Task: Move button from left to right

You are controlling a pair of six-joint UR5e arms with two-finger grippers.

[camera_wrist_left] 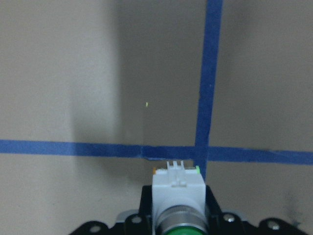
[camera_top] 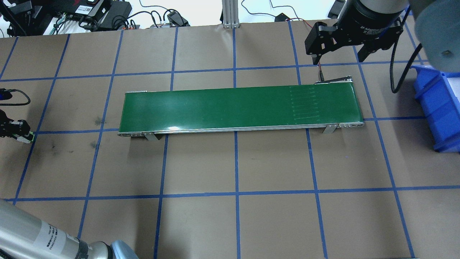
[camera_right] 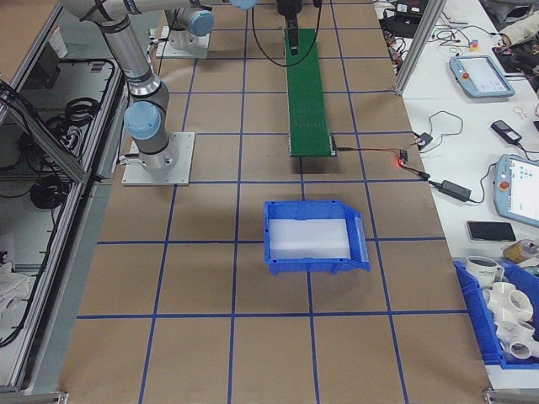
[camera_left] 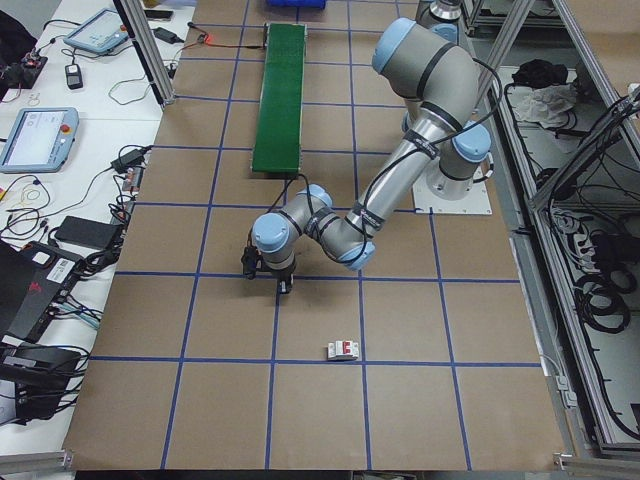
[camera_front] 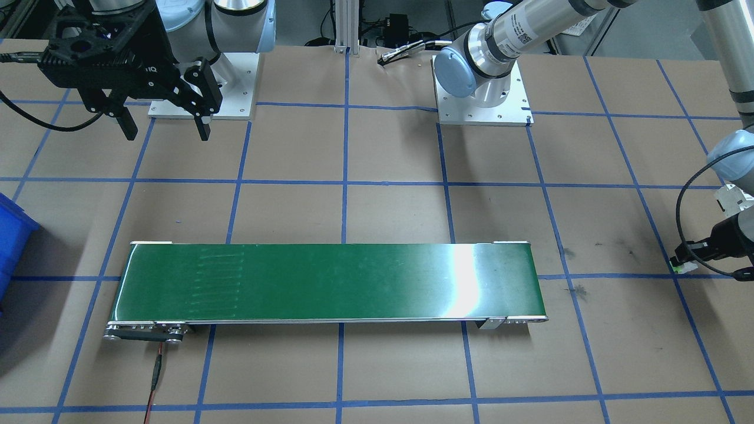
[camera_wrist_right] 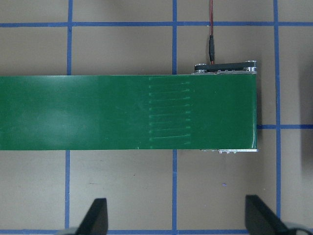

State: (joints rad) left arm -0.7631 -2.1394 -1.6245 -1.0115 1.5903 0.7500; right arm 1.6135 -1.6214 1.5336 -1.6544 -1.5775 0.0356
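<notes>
Near the surface's left end, low over a blue tape crossing, the left claw [camera_wrist_left: 178,215] held the button [camera_wrist_left: 177,193] between its fingers; the pick looked done, so next came a carry to the green conveyor belt [camera_top: 237,108]; the right claw [camera_wrist_right: 178,220] hovered wide and empty above the belt's far end.

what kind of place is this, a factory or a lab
Most likely a robotics lab cell, not a factory line: a short green conveyor on a paper-covered table with a blue tape grid, and teach pendants on a side bench.
</notes>
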